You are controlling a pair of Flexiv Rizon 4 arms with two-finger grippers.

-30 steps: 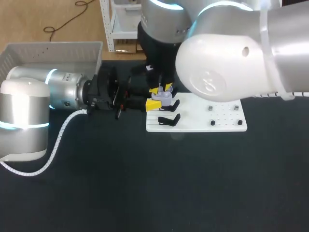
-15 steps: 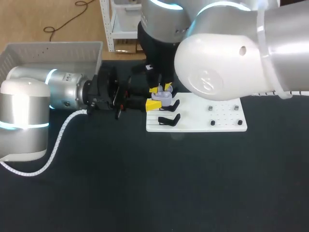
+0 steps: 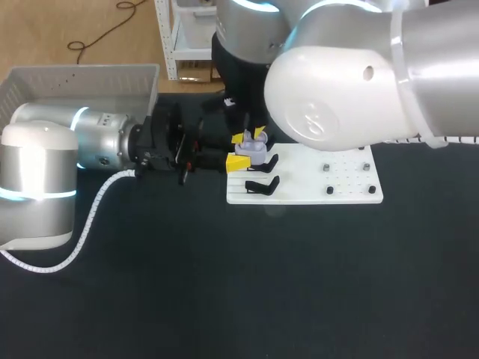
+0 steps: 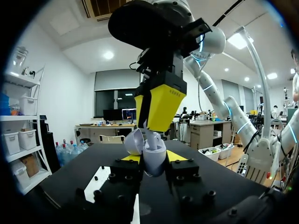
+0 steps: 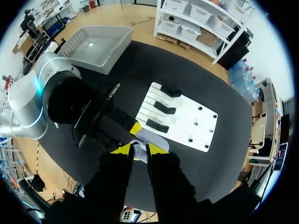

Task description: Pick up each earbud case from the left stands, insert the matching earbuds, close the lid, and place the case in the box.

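Pale purple is the colour of the earbud case (image 3: pixel 252 152). It is held up in the air over the end of the white board (image 3: pixel 314 196) that is nearest the left arm. It is squeezed from two sides by the left gripper (image 3: pixel 239 160), which is clamped tight on it.

In the left wrist view the earbud case (image 4: pixel 154 156) is seen between the two yellow tips of the left gripper (image 4: pixel 150 159). Its lid (image 4: pixel 133 142) is flipped open to one side.

The right gripper (image 3: pixel 251 137) is hung just above the open case, pointing down at it. It is nearly closed, though part of it is hidden by the big white arm. In its own wrist view the right gripper (image 5: pixel 139 148) is seen with its two yellow tips close together. A small pale bit (image 4: pixel 151 136) is seen at the mouth of the case, right under that gripper. What it is cannot be made out.

Three black stands (image 5: pixel 164 108) are seen in a row on the board from the right wrist. From the head view only two can be found, and one is partly covered by the case. Some small dark pegs (image 3: pixel 329 190) are set at the board's other end.

A grey box (image 3: pixel 82 78) is placed at the far left of the dark table (image 3: pixel 224 284). Part of it is hidden by the left arm.
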